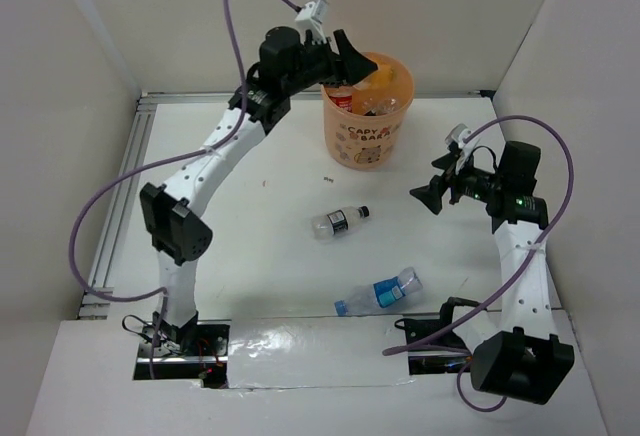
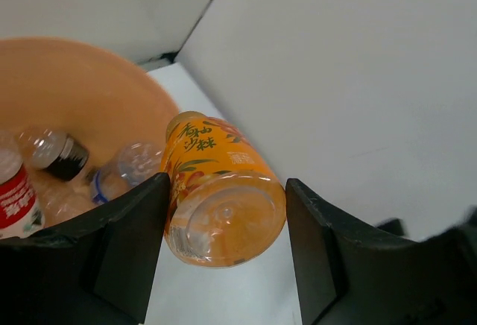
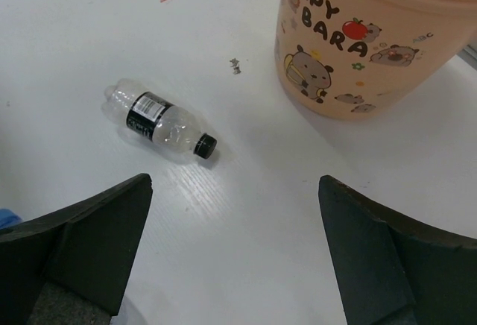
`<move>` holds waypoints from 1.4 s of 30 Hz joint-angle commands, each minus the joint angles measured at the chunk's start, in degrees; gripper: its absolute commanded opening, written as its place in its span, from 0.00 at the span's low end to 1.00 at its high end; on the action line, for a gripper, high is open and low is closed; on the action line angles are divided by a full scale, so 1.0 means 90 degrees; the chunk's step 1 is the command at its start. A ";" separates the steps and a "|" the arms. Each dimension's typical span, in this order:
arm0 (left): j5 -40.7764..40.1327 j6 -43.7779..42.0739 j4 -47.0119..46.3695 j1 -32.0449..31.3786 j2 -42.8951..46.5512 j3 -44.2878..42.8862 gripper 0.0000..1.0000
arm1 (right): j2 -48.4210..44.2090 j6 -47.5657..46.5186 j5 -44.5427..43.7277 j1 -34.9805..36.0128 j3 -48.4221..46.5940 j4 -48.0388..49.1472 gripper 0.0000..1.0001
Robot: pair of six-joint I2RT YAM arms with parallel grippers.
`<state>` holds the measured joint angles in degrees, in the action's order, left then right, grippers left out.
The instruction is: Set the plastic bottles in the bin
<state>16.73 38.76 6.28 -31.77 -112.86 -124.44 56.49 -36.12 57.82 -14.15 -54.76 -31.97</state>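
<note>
The orange bin stands at the back of the table; it also shows in the right wrist view. My left gripper hovers over its rim, jaws closed on a bottle. In the left wrist view the stubby orange bottle lies between the fingers, tilted neck-down into the bin, touching both fingers. Inside lie a red-label bottle and a black-label one. My right gripper is open and empty above the table. A black-label bottle and a blue-label bottle lie on the table.
White walls enclose the table on the left, back and right. An aluminium rail runs along the left edge. A small scrap lies near the bin, also in the right wrist view.
</note>
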 commanded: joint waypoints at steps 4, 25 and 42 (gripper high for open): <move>-0.0969 -0.0147 0.0308 -0.0025 -0.0741 -0.0216 0.10 | -0.0251 -0.0235 -0.0214 -0.0039 -0.0116 -0.0461 1.00; -0.1829 -0.2315 0.0659 -0.1059 0.3045 0.4252 1.00 | 0.0520 -0.8662 -0.0311 0.1317 0.0977 -0.4769 0.92; -0.2103 -0.2531 0.0347 -0.1656 0.3165 0.6746 1.00 | 0.0052 -0.7082 -0.0320 0.3934 0.0430 -0.4817 0.94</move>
<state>-0.16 16.49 13.74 -46.35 -85.32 -61.32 60.51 -104.07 55.20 17.32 -49.17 -70.89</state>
